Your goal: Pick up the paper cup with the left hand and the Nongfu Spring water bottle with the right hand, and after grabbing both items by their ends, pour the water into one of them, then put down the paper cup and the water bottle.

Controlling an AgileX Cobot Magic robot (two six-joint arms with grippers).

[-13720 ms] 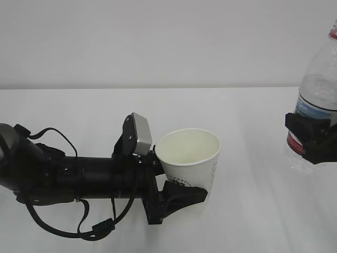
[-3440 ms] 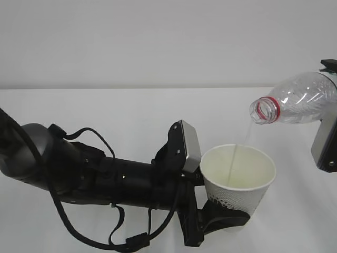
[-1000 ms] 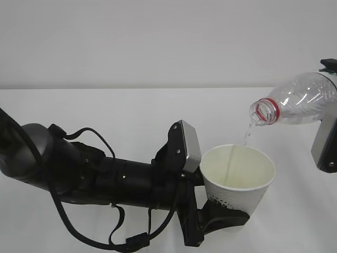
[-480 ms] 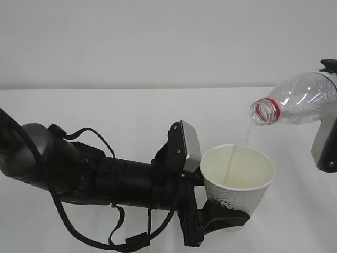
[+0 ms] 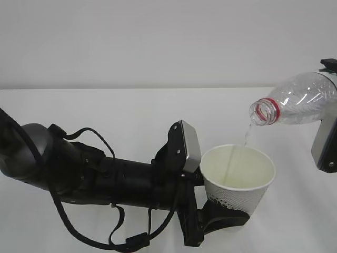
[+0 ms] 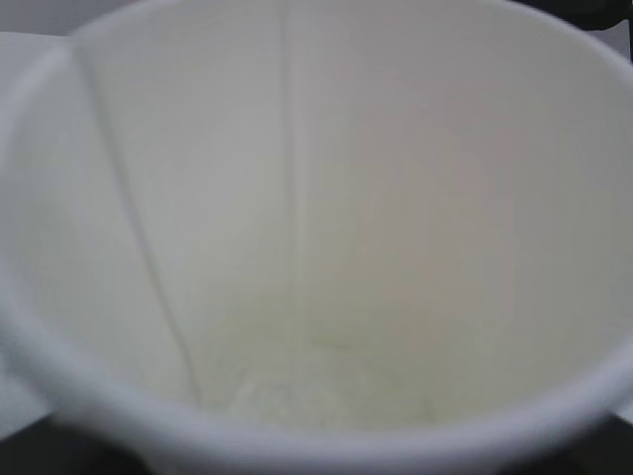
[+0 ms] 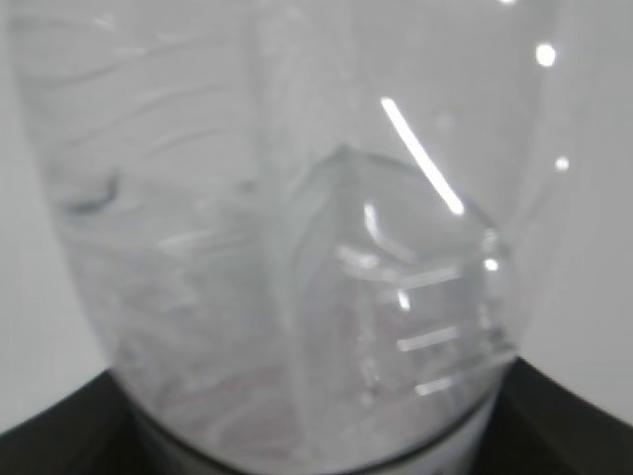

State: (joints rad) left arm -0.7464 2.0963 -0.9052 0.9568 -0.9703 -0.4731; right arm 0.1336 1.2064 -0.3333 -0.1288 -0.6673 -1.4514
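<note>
Nongfu Spring water bottle point(image 5: 303, 101) lies tipped near level at far right, long axis left-right, open red-ringed mouth pointing left and just above-right of the paper cup point(image 5: 238, 176); thin stream of water point(image 5: 245, 136) drops into the cup. We judge righting the bottle comes next. Right hand point(image 5: 325, 141) grips the bottle's base end, left hand point(image 5: 210, 219) clamps the cup's bottom above the desk point(image 5: 105, 110)

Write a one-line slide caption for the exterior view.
Right hand tips the water bottle, a thin stream of water falling into the paper cup gripped by the left hand.
</note>
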